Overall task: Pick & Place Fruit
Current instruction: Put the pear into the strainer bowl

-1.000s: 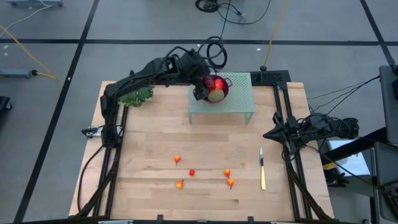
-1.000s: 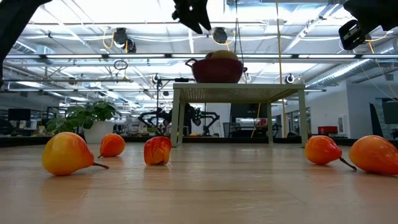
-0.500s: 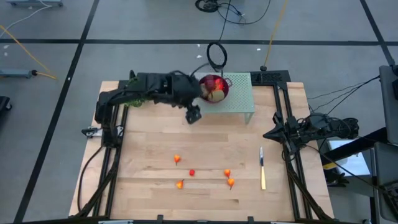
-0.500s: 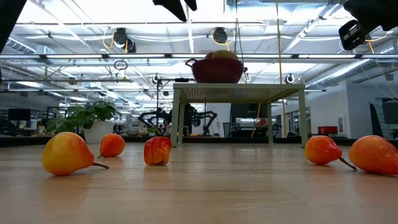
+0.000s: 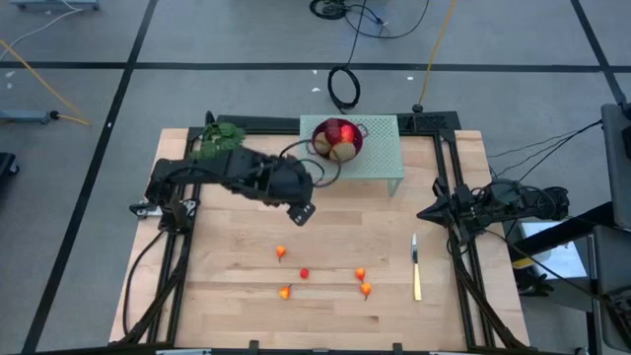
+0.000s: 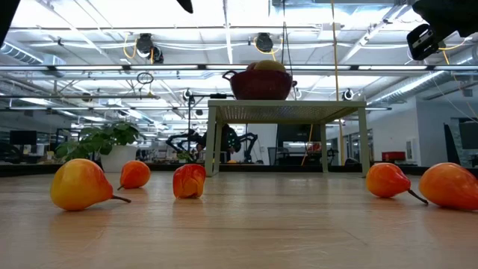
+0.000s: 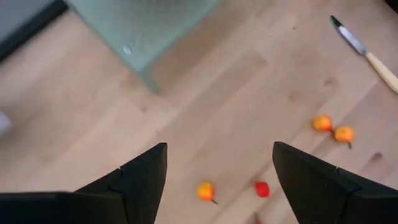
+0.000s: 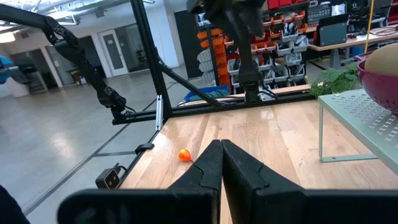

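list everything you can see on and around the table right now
small fruit pieces: five, four orange and one red, loose on the bare wood in the near half of the table
bowl: one, dark red, on the raised stand, holding pale round fruit
stand: one, pale green, perforated top, far middle of the table
leafy sprig: one, green, far left corner
knife: one, silver blade with yellowish handle, right side
table: one, light wood
left pincer: one, dark, open and empty, hovering above the wood between stand and fruit
right pincer: one, dark, shut, parked at the right edge
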You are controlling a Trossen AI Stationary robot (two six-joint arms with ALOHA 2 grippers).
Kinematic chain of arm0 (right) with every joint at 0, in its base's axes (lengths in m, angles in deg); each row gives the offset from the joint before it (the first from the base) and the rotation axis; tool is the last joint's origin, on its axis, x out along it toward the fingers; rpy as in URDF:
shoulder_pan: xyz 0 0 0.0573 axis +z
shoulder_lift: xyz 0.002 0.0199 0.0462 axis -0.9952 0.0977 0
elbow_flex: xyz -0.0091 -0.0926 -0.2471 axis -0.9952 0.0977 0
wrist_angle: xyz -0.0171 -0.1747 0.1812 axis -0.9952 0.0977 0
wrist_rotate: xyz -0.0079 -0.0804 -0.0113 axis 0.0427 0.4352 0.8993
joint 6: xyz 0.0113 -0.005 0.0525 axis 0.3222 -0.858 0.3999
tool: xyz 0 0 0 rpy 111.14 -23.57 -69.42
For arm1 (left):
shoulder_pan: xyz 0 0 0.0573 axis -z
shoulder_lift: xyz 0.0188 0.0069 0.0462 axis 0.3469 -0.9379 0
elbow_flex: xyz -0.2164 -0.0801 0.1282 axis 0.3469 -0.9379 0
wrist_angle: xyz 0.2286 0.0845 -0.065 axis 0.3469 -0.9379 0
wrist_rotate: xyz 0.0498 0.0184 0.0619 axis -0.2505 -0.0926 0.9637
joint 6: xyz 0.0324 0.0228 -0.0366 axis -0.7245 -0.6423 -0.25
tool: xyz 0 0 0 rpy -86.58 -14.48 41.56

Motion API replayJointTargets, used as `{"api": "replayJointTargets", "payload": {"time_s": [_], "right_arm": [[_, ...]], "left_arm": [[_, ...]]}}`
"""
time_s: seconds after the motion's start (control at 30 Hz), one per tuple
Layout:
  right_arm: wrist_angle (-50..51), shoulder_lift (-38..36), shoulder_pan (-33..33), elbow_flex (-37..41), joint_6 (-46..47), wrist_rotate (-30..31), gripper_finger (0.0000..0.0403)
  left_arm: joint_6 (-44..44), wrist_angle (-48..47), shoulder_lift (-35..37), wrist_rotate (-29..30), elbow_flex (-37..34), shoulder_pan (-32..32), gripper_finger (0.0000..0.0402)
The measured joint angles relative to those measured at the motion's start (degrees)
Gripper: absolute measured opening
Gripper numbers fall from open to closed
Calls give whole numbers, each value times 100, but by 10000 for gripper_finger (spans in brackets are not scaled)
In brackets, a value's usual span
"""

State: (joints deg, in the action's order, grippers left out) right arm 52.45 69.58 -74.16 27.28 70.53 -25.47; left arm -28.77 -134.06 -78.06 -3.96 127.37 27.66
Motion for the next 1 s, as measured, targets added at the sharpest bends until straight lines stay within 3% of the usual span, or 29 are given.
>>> {"api": "replayJointTargets", "payload": {"time_s": [0.33,0.67,1.0], "right_arm": [[1,-1,-1,0,0,-2,4],[-1,0,0,0,2,-2,4],[-1,1,-2,0,2,-2,4]], "left_arm": [[1467,-7,-15,-522,-848,547,292],[2097,775,-15,-1248,-2301,704,292],[2505,1371,-15,-1420,-3693,714,292]]}}
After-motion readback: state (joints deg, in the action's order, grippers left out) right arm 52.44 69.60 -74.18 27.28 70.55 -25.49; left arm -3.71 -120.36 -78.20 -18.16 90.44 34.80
